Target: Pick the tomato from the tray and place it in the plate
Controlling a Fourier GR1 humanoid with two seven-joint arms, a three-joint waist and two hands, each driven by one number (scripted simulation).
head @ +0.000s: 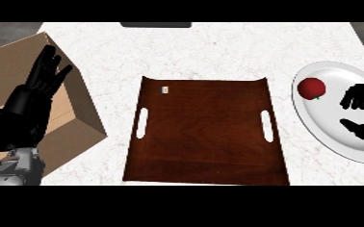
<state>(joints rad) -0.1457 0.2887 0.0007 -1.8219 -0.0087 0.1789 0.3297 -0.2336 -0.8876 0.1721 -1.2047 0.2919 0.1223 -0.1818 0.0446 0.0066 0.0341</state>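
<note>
White marble counter (213, 48): tomato (311, 87) sits on plate (323, 120) right of tray (206, 130). Right hand (353, 98) spread just beside it; may nudge it off. Left hand (44, 79) open, resting.

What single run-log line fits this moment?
tomato: on plate | tray: small white cube | right hand: over plate | left hand: resting, open

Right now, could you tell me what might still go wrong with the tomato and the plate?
The tomato lies near the plate's left rim, so it may roll off. The right robot hand shows only fingertips over the plate and could nudge it when pulling away.
</note>
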